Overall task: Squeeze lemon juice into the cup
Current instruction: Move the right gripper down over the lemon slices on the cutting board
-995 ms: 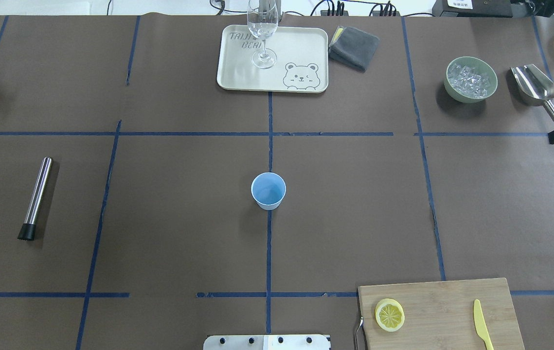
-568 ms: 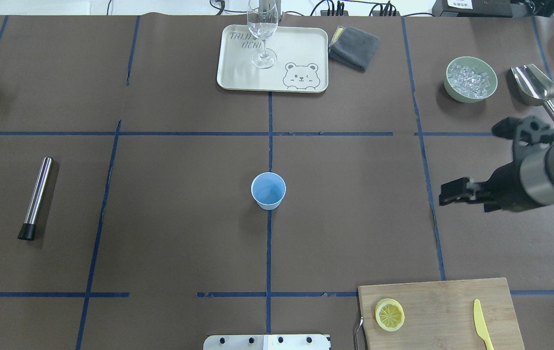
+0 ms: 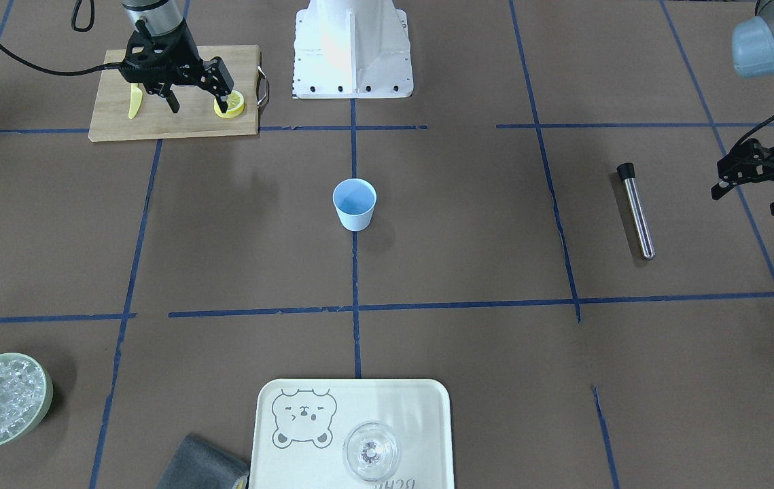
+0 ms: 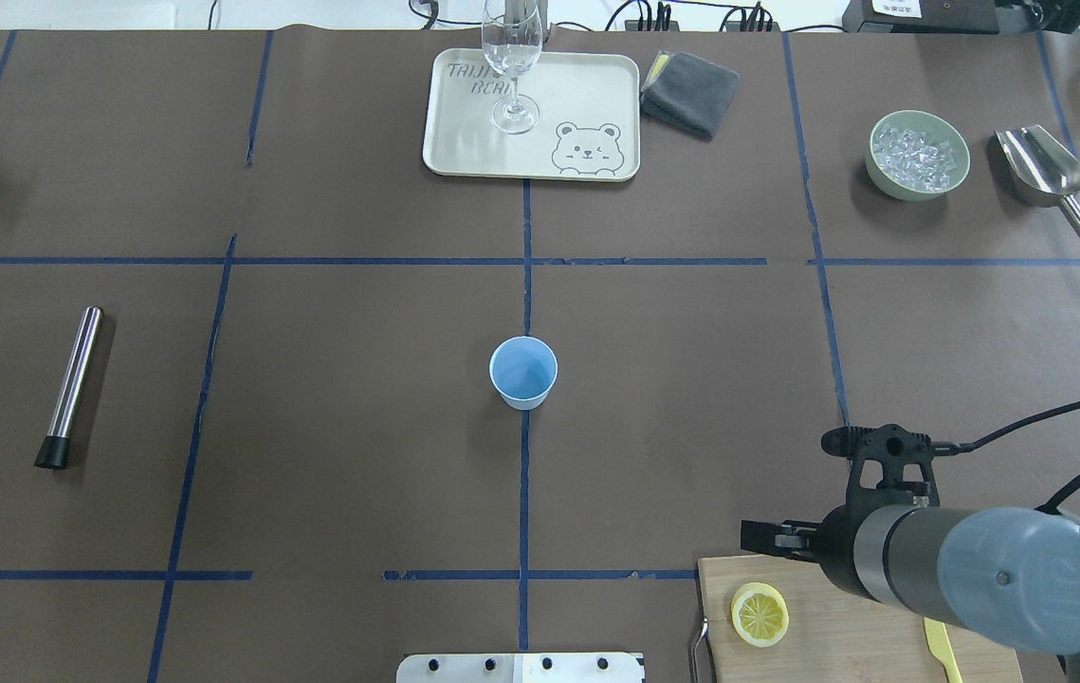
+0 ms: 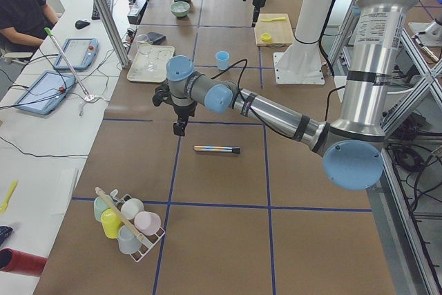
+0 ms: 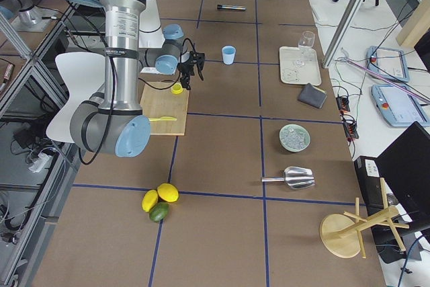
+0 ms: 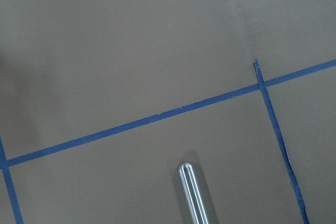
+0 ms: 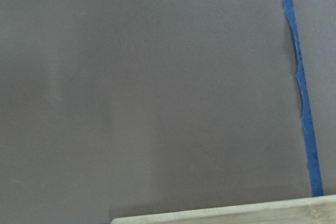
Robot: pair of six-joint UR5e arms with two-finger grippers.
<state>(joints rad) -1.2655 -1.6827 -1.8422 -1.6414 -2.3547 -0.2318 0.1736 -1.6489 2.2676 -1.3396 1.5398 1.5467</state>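
Note:
The lemon (image 4: 759, 615) is a yellow slice lying flat on the left end of a wooden cutting board (image 4: 843, 583); it also shows in the front view as the lemon (image 3: 230, 104). My right gripper (image 4: 791, 486) hangs open above the board's far edge, close to the slice, with nothing between its fingers; in the front view the right gripper (image 3: 198, 95) has one finger just over the slice. The light-blue cup (image 4: 522, 372) stands upright at the table's middle, empty. My left gripper (image 3: 747, 202) is open at the table's left edge, holding nothing.
A yellow knife (image 3: 134, 102) lies on the board. A steel rod (image 4: 72, 384) lies at the left. A tray (image 4: 464, 142) with a wine glass, a grey cloth (image 4: 691, 90), a bowl of ice (image 4: 917, 155) and a scoop (image 4: 1042, 171) line the far side.
My right arm has swung in from the right edge toward the near side, and its gripper now hangs by the board's far edge. The left arm, cup and lemon have not moved.

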